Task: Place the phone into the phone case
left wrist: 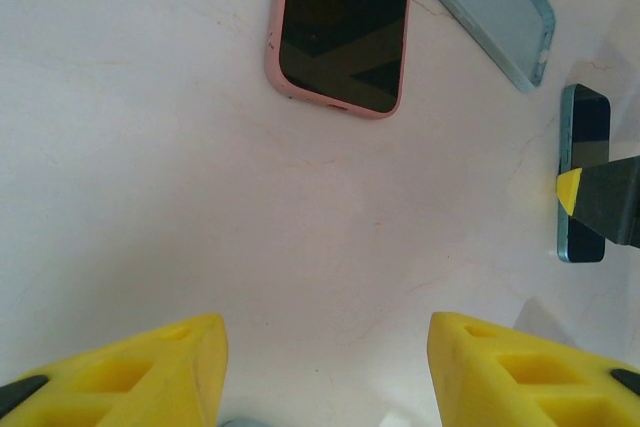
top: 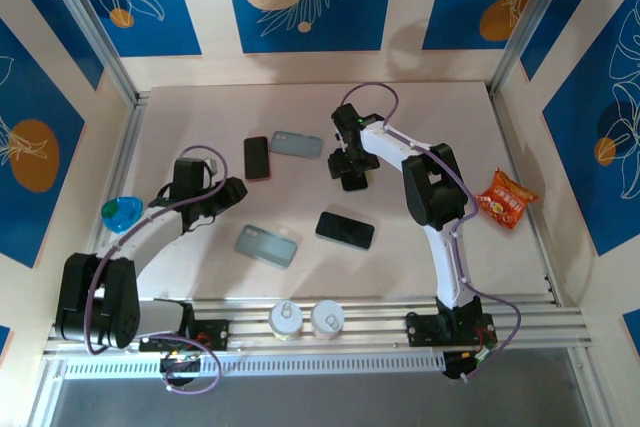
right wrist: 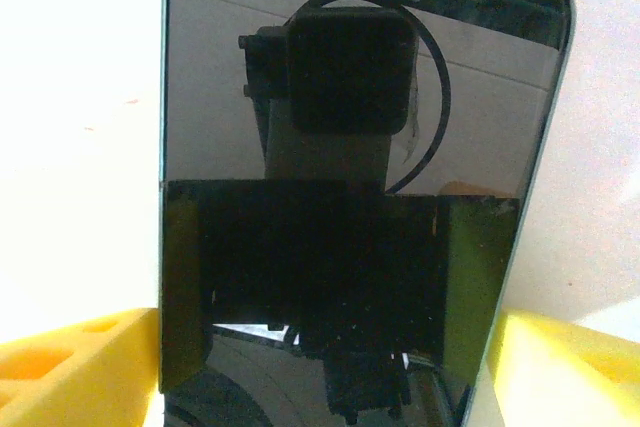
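Observation:
My right gripper (top: 352, 177) (right wrist: 325, 367) straddles a dark-screened phone (right wrist: 360, 197) (left wrist: 583, 172) with a teal rim. Its yellow fingers (right wrist: 70, 367) lie against both long edges, and the phone sits slightly askew between them. A translucent blue phone case (top: 296, 143) (left wrist: 490, 12) lies just left of it. Further left is a phone in a pink case (top: 257, 157) (left wrist: 340, 27). My left gripper (top: 232, 191) (left wrist: 327, 367) hangs open over bare table below these, holding nothing. Nearer the front lie a second bluish case (top: 266, 245) and a black phone (top: 345, 230).
An orange snack bag (top: 505, 197) lies at the right edge. Two cans (top: 286, 319) (top: 327, 317) stand by the front rail. A blue-green object (top: 121, 212) sits at the left wall. Walls enclose the table (top: 440, 127) on three sides.

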Tool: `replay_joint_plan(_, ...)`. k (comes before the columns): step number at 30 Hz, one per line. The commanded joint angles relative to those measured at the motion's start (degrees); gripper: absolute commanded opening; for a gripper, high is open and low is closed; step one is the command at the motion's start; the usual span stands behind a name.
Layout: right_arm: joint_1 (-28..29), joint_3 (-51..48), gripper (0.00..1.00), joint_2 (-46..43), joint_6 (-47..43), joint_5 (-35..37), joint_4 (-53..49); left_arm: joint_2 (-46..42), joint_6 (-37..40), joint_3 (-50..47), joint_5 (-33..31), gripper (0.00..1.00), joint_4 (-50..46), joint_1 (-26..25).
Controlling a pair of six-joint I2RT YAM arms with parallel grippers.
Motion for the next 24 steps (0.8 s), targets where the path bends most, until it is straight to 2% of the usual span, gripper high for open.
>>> replay_joint_plan(1,0.75,0.16,0.86,2.91,-0.12,-0.37,-2.18,-1.72,1.17,-0.26,0.54,0.56,-0.75,-0.38)
replay_joint_plan(7,0.74,0.35,0.86,3.31,-0.43,-0.58,-2.75,-2.28,1.17,-0.29,0.42,0.56,-1.13,-0.4)
replay_joint_plan(12,0.99,-1.5,0.65,2.25,-0.29,0.14,-1.1,-2.29,1.64,-0.19,0.75,0.56,-1.45,-0.46)
replay_joint_plan(15,1.26,-4.55,0.57,-1.02,-0.42,0.24,2.11,-1.61,2.66,-0.23,1.3,0.56,-1.04,-0.52)
replay_joint_plan(18,1.58,-6.74,0.53,-4.6,-2.86,0.31,4.67,0.11,4.27,0.75,2.21,0.56,-1.81,-0.73)
replay_joint_plan(24,1.88,-8.31,0.53,-10.14,-8.36,-2.86,5.82,3.26,6.22,3.74,6.2,0.56,-0.43,-1.99)
